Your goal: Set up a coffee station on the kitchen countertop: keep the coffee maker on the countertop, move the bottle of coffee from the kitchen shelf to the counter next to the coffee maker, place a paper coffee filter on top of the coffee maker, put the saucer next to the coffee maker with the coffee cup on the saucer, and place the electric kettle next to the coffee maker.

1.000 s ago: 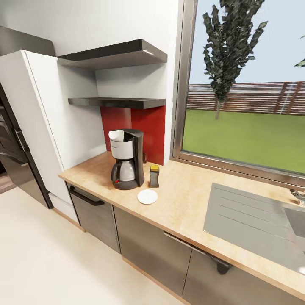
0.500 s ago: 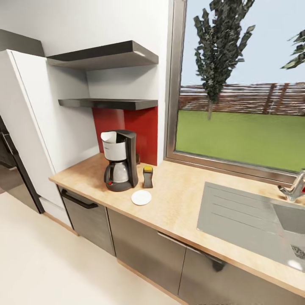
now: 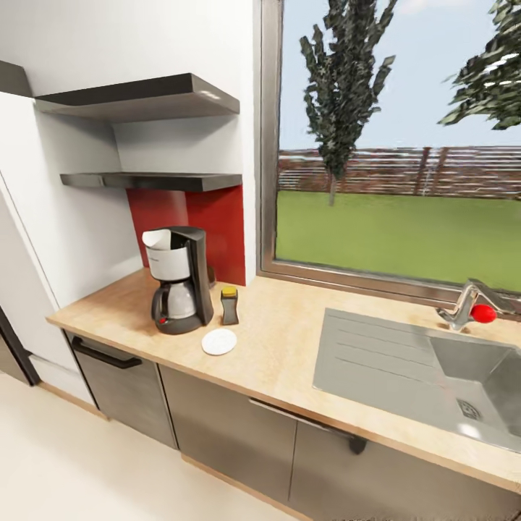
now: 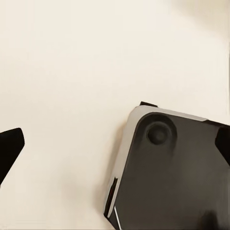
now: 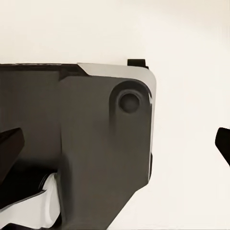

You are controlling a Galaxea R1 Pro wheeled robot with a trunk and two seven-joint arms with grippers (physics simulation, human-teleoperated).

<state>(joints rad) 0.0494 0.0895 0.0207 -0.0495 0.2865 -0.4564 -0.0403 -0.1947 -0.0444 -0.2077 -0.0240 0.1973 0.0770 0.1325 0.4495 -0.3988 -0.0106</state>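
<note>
The black coffee maker stands on the kitchen countertop in front of the red backsplash, with what looks like the white paper coffee filter on its top. Just right of it stands the bottle of coffee with its tan cap. The white saucer lies empty in front of the bottle. The kitchen shelf hangs bare above, under a second like board. The coffee cup and the electric kettle are out of view. My left gripper and right gripper hang open over cream floor, holding nothing.
A steel sink with a faucet and red knob is set into the counter's right half, under a large window. Dark grey cabinet fronts run below. A white tall panel bounds the counter's left end. My own base lies below both wrists.
The head view has swung right: everything slid left in the picture, the dark fridge nearly left the frame and the faucet came further in. The things on the counter have not moved.
</note>
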